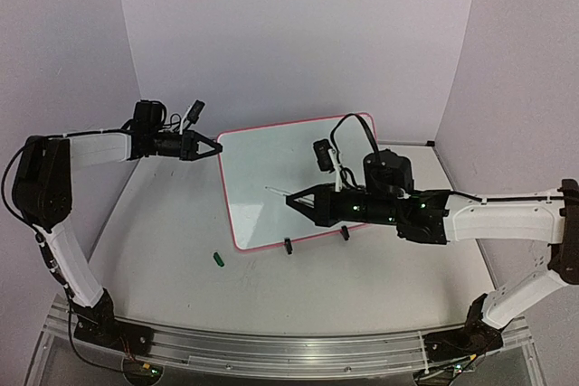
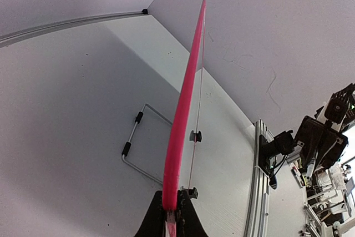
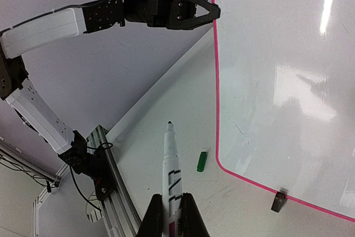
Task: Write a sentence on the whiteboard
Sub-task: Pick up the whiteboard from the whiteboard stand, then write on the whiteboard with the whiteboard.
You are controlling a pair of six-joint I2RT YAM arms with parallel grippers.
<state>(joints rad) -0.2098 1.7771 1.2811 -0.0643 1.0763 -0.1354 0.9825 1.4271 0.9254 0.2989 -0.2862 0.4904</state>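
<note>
Right end effector (image 3: pixel 172 202) gripping slim white marker (image 3: pixel 171 159), left end effector (image 2: pixel 171 202) pinching glossy pink-rimmed whiteboard (image 3: pixel 277 81)

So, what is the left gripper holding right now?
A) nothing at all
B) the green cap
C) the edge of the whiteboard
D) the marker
C: the left gripper is closed on the pink frame of the whiteboard; the marker sits in the right gripper, and the green cap lies on the table.

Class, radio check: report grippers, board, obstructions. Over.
Left gripper shut on whiteboard corner. Right gripper shut on uncapped marker. Whiteboard propped, no writing visible. Green cap on table, clear of board.
</note>
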